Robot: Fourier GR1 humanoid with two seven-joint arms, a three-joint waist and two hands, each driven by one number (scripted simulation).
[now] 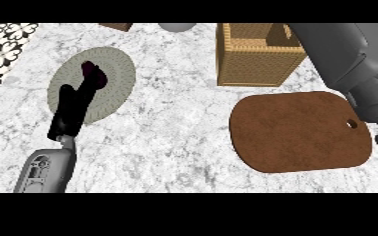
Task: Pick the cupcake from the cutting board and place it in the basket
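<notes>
Cupcake off the board, out of our sight

We see the cutting board point(299, 131) bare, our right forearm beside the basket point(255, 55), its hand hidden, grasp unknowable; delivery looks under way. Our left hand point(80, 100) rests open on a round mat point(111, 67).

L grey forearm point(46, 171) came in from the lower-left corner, angled up & slightly right. Its black left hand point(77, 100) stretched straight ahead, fingers extended & relaxed, tips w/ a dark purplish tint. R grey forearm point(341, 55) entered at the upper right, bulky, slanting down toward the right edge; the right hand itself was out of view.
</notes>
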